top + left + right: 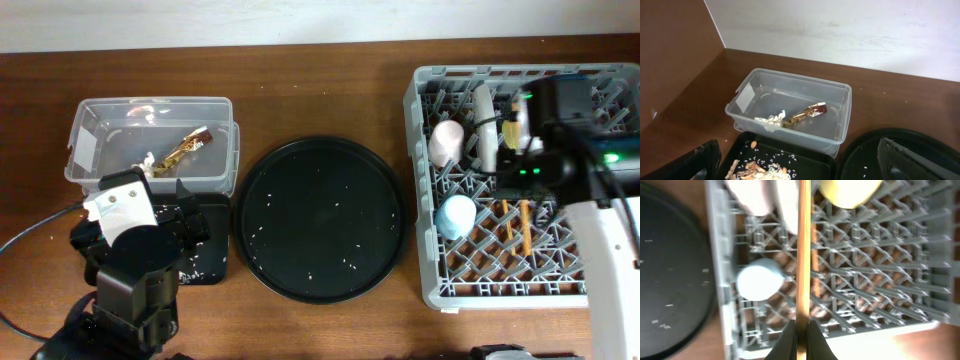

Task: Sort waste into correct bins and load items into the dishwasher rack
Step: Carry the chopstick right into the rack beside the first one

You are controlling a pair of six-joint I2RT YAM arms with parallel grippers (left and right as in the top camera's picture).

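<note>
Wooden chopstick (803, 255) is pinched between the fingers of my right tool (802, 330) and runs straight out over the grey dishwasher rack (880, 270). In the rack sit the blue cup (759, 281), the yellow bowl (850, 190), the pink cup (447, 140) and the plate (485, 125) on edge. My left tool (797, 150) is spread wide above the shallow black tray (812, 165), which holds food scraps (752, 170). Just behind it, the clear tub (840, 115) holds the wrapper (807, 114) and tissue (771, 121). A round black tray (240, 220) lies between tub and rack on the counter (300, 90)
</note>
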